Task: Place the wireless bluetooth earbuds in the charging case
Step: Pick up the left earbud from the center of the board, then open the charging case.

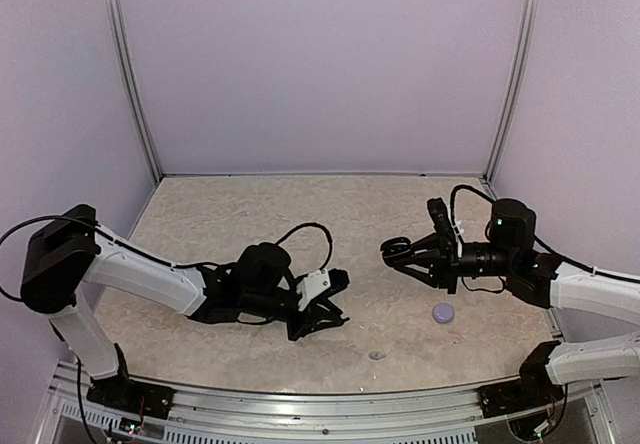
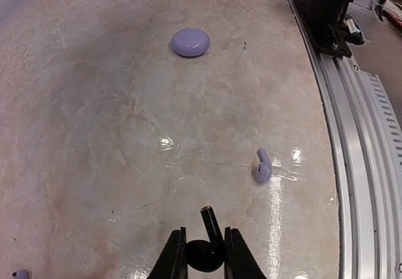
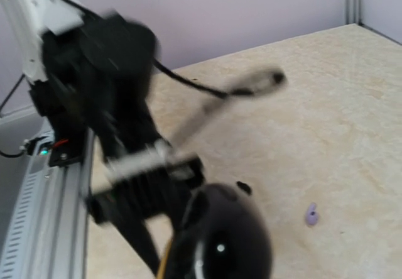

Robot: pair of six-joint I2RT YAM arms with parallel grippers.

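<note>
Left gripper (image 2: 205, 234) clenches a glossy black bud (image 2: 204, 255), stem sticking forward past the fingertips (image 2: 178, 249). Right gripper (image 1: 390, 254) is clamped on a black case (image 3: 220, 244).

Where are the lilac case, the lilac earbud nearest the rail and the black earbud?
Lilac case (image 2: 190, 42): left wrist view, top middle.
Lilac earbud (image 2: 262, 168): left wrist view, rounded body.
Black earbud (image 2: 205, 252): left wrist view, round body.
</note>
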